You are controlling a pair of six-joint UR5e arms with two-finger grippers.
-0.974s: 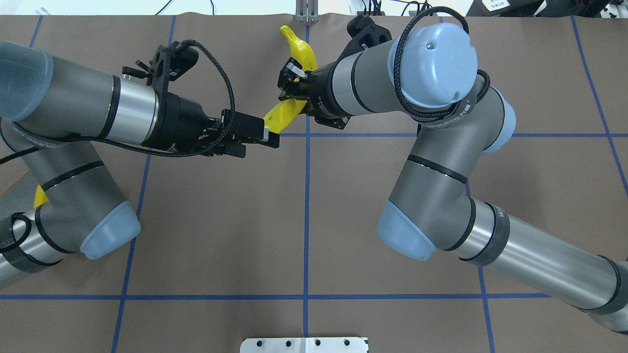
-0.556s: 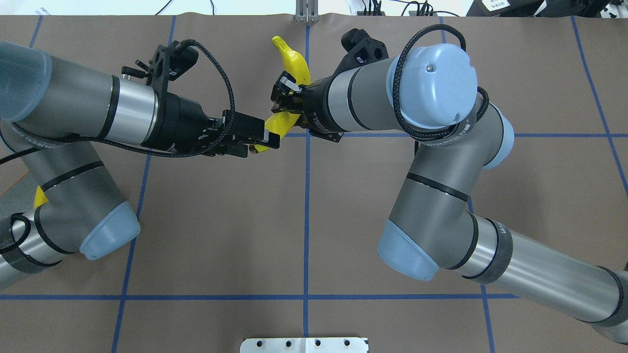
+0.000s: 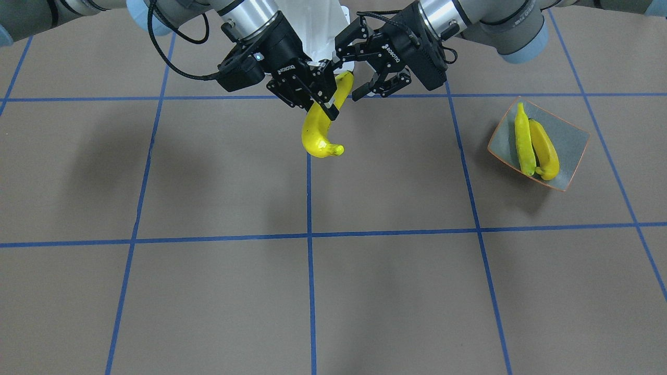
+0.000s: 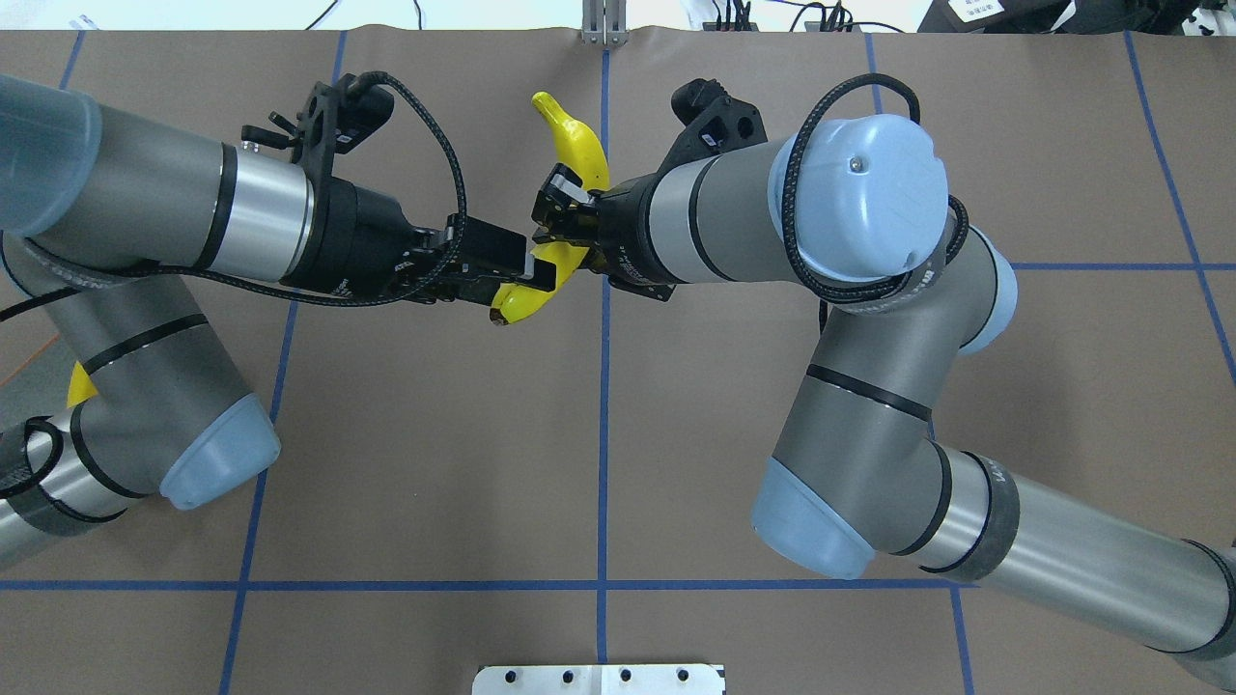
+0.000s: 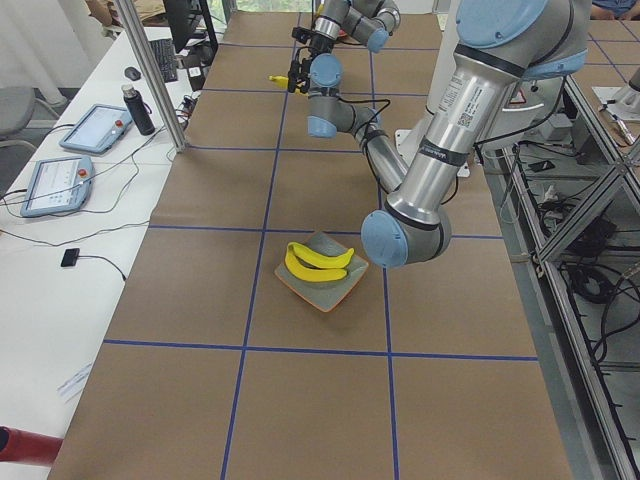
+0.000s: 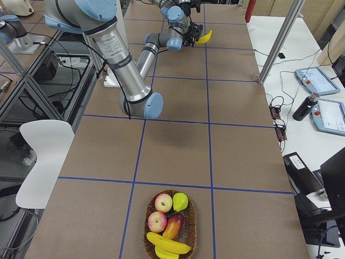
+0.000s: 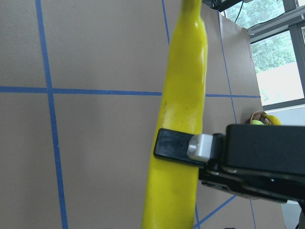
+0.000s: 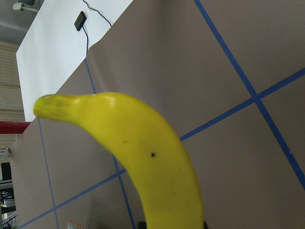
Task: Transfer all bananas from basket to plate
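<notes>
My right gripper (image 3: 319,104) (image 4: 562,208) is shut on the middle of a yellow banana (image 3: 318,136) (image 4: 572,140) (image 8: 157,162), held in the air above the table's centre line. My left gripper (image 3: 350,78) (image 4: 526,283) is open, its fingers on either side of that banana's other end (image 7: 183,95); neither finger pad (image 7: 174,145) lies against the peel. The plate (image 3: 570,138) (image 5: 325,293) on my left side holds two bananas (image 3: 523,138) (image 3: 544,151). Far on my right, the basket (image 6: 146,220) holds at least one banana (image 6: 168,243).
The basket also holds two apples (image 6: 163,203), a pear (image 6: 180,201) and a mango (image 6: 172,225). A metal bracket (image 4: 599,679) sits at the table's near edge. Posts (image 5: 150,70), tablets (image 5: 95,125) and a bottle (image 5: 140,105) stand on the side bench.
My right arm has brought the banana towards my left gripper, so its free end now lies between the left fingers. The left arm has barely moved.
</notes>
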